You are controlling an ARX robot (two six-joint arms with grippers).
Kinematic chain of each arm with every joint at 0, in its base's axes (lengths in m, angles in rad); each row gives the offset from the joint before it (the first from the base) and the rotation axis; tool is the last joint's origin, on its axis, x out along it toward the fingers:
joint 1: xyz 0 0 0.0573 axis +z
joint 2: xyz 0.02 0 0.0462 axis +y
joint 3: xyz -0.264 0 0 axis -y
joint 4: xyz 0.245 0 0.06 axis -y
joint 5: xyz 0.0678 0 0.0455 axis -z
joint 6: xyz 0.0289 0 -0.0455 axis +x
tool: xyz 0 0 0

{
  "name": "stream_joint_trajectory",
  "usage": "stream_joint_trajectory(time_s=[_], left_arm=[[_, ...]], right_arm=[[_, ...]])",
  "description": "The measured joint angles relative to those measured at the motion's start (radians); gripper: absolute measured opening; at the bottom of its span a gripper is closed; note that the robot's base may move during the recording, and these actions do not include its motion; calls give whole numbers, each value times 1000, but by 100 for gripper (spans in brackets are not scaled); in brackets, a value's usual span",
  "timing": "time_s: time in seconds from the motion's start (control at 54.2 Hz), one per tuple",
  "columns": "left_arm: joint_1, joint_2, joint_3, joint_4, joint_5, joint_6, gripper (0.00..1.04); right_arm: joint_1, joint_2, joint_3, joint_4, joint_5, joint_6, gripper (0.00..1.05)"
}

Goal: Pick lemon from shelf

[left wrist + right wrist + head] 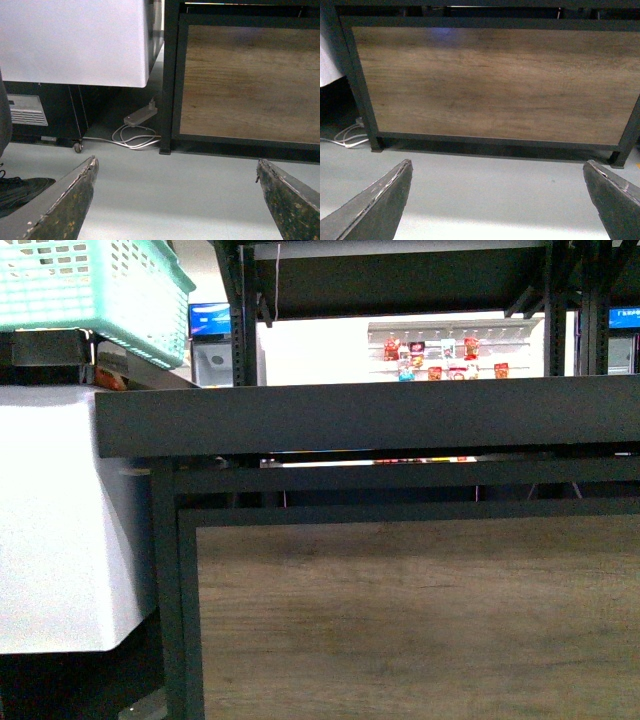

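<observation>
Left gripper (176, 167) and right gripper (497, 169) gape empty over open floor (490, 210); shelf (400, 418) tray edge spans 12 o'clock, white cabinet (50, 520) crowds 9, teal basket (95, 290) 10.

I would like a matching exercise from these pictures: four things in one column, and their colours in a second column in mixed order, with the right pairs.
Things:
1. basket
2. shelf panel
3. cable
4. shoe

Descriptions:
A. brown wood grain
B. white, looped on the floor
C. teal
D. black, on the floor

Pairs: 1-C, 2-A, 3-B, 4-D
</observation>
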Motion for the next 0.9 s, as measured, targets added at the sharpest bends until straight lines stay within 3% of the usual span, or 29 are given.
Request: stream_joint_trajectory(time_s=[0.905], left_arm=[[0, 0, 0, 0, 0, 0, 97]], right_arm=[[0, 0, 0, 0, 0, 0, 102]])
